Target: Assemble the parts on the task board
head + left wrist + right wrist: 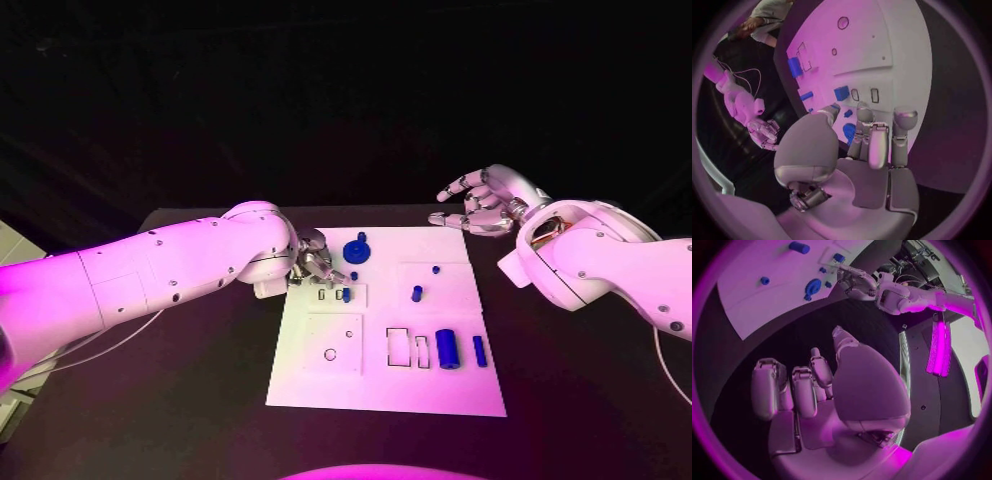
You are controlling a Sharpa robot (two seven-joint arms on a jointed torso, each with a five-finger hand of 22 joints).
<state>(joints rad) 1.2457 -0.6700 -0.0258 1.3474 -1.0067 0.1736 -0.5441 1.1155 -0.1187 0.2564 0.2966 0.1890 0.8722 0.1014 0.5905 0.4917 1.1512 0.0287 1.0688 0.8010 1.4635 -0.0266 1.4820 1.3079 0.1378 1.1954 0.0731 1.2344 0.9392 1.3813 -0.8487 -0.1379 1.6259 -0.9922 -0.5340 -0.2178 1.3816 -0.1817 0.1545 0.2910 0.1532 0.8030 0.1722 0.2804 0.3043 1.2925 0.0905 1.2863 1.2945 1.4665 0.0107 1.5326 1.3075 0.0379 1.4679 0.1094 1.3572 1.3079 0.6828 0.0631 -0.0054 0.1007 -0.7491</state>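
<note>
Task board (387,390) flat mid-table, blue parts scattered across it. Left hand (315,268) down at the small slots, fingers curled beside a blue part (346,294), probably seating it; grip impossible to confirm. Right hand (486,202) parked off the board's far corner, fingers spread, holding nothing.

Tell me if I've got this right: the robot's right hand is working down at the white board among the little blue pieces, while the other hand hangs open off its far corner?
Swapped. In the head view it is the left hand that is down at the task board, among the blue parts. The right hand is the one hanging open, off the board's far corner.
</note>
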